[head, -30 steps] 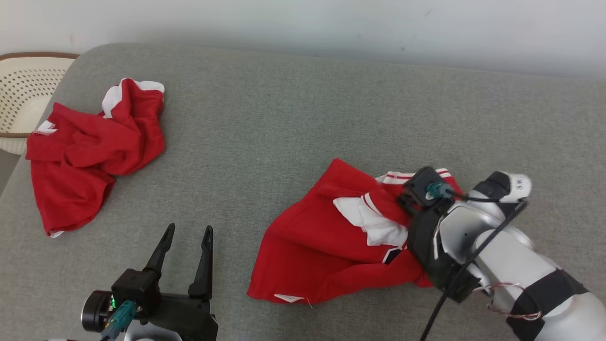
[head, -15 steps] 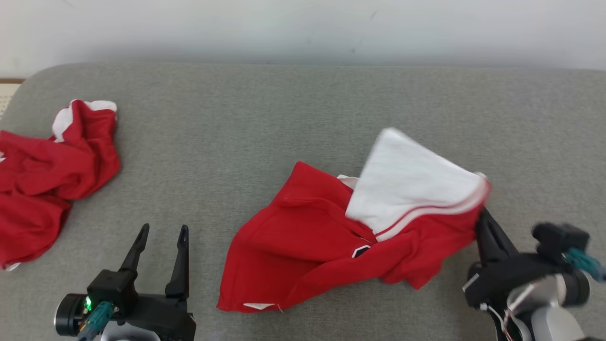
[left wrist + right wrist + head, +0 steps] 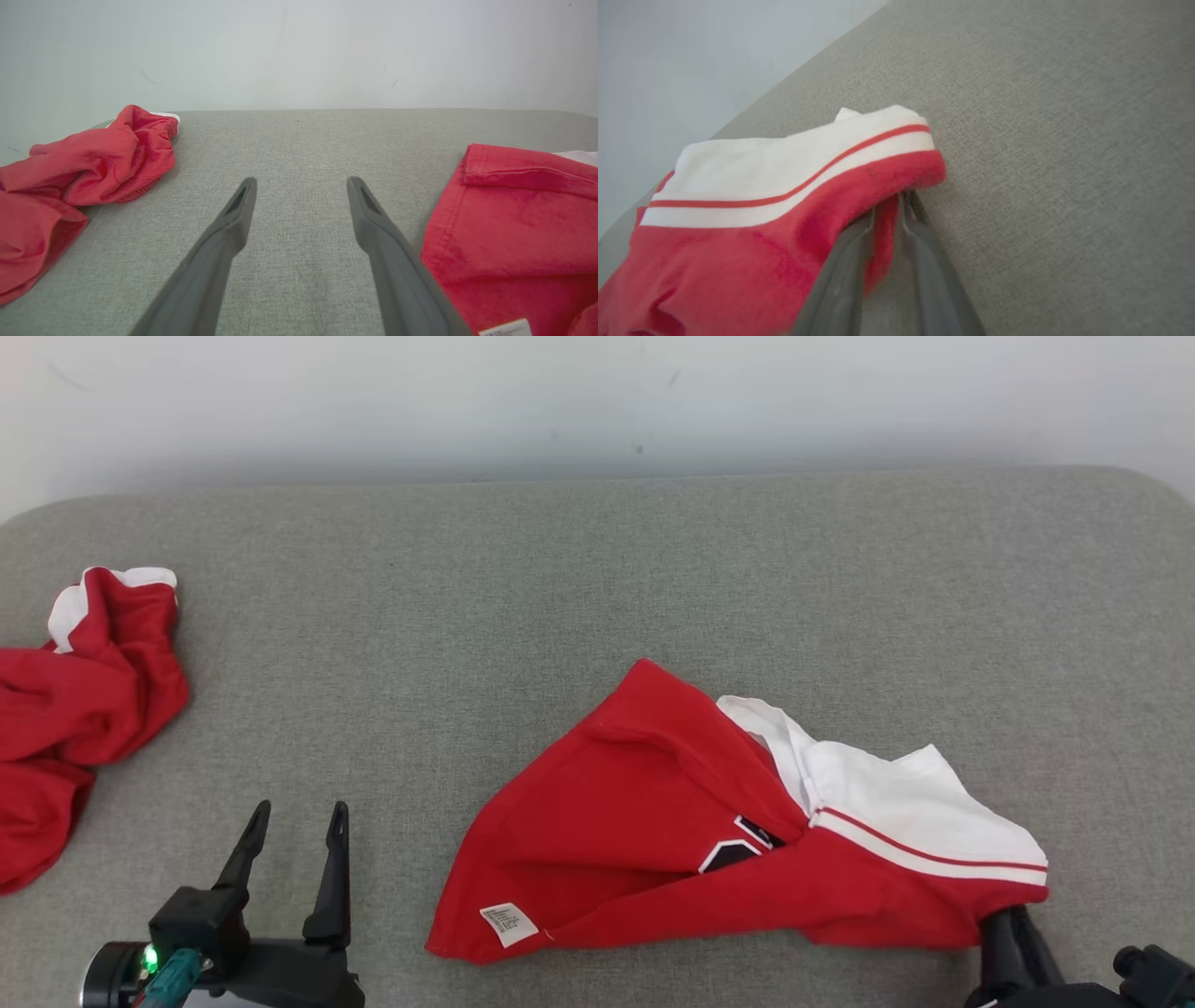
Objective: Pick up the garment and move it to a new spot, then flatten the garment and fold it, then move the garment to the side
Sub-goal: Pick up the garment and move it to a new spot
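Garment [image 3: 672, 831]: red, with a white panel [image 3: 896, 803] crossed by one thin red stripe, a dark emblem [image 3: 738, 845] half hidden in a fold at its middle, and a small white label [image 3: 509, 924] at its near left corner. It lies loosely spread and creased on the right half of the grey bench [image 3: 560, 588], toward the near side and well clear of the back edge. Its left part rests flat on the fabric, while its right end is bunched and raised slightly off the surface. Right gripper [image 3: 891, 210]: at the near right of the bench, reaching under the garment's right end. Its two dark fingers [image 3: 840, 280] are drawn almost together, with a fold of the red hem pinched between them. Left gripper [image 3: 302, 182]: low over the near left part of the bench, fingers spread fully apart, with nothing between them and only bare grey fabric beneath. It sits just left of the garment's left edge without touching it. Second red garment [image 3: 84, 709]: a crumpled heap with a white trim, at the bench's left edge, well apart from both grippers. Wall [image 3: 597, 401]: pale and plain, directly behind the back edge of the bench.
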Tool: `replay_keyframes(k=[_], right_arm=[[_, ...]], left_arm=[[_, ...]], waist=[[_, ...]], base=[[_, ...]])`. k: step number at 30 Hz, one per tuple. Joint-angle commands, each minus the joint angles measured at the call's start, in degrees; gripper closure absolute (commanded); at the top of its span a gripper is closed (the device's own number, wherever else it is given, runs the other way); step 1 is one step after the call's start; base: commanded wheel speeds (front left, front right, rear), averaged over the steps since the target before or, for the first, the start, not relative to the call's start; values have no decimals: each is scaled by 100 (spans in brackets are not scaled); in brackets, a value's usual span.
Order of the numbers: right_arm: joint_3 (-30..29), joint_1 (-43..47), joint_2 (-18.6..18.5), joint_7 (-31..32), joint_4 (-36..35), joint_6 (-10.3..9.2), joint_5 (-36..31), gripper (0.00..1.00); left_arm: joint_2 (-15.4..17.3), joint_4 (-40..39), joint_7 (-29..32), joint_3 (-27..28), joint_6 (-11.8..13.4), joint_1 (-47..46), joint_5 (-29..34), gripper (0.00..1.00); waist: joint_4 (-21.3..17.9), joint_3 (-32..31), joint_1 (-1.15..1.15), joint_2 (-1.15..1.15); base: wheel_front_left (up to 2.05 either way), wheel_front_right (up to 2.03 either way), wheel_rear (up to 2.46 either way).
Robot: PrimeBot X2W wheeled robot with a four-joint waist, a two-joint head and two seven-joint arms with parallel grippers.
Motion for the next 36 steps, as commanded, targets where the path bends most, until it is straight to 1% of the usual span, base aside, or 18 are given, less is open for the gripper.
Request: replay_keyframes(k=[1, 4, 8, 10, 12, 15, 20, 21, 22, 23, 24, 26, 30, 36], right_arm=[[-20, 70, -6, -77, 9, 1, 19, 0], [-53, 135, -1, -198, -43, 1, -12, 0], [-249, 240, -1, -268, -333, 1, -284, 0], [-458, 215, -8, -243, -701, 1, -564, 0], [-572, 106, -50, -194, -958, 1, -737, 0], [-591, -74, -126, -124, -1304, 1, -971, 0], [-201, -296, -244, 74, -1708, 1, -1425, 0], [-77, -309, -246, 109, -1757, 1, -1471, 0], [239, -230, -305, 202, -1789, 2, -1679, 0], [302, -191, -280, 212, -1788, 2, -1688, 0], [530, -52, -261, 273, -1785, 2, -1795, 0], [742, 62, -277, 308, -1753, 2, -1851, 0], [1024, 203, -325, 338, -1682, 2, -1903, 0], [1189, 405, -296, 368, -1761, 2, -2183, 0]], left_arm=[[52, -18, 24, 25, 13, 82, -37, 0], [80, -54, 26, 74, 73, 140, -59, 0], [103, -128, 22, 175, 197, 261, -120, 0], [116, -217, 14, 237, 293, 379, -151, 0], [133, -265, 12, 276, 334, 443, -188, 0], [145, -329, 13, 310, 381, 517, -195, 0], [180, -395, 52, 293, 422, 624, -191, 0], [182, -414, 70, 280, 436, 652, -184, 0], [184, -499, 113, 230, 484, 746, -143, 0], [187, -527, 131, 215, 499, 772, -135, 0], [202, -588, 181, 174, 514, 838, -122, 0], [229, -619, 220, 136, 505, 888, -114, 0], [262, -591, 273, 105, 494, 916, -128, 0], [322, -482, 375, 40, 461, 918, -153, 0]], waist=[[-21, 9, 0, 0], [-53, -7, 0, 0], [-95, -62, 0, 0], [-125, -108, 0, 0], [-141, -137, 0, 0], [-153, -185, 0, 0], [-146, -333, 0, 0], [-136, -367, 0, 0], [-103, -490, 0, 0], [-86, -532, 0, 0], [-55, -648, 0, 0], [-51, -745, 0, 0], [-67, -868, 0, 0], [-99, -947, 0, 0]], base=[[0, 0, 0], [0, 0, 0], [0, 0, 0], [0, 0, 0], [0, 0, 0], [0, 0, 0], [0, 0, 0], [0, 0, 0], [0, 0, 0], [0, 0, 0], [0, 0, 0], [0, 0, 0], [0, 0, 0], [0, 0, 0]])
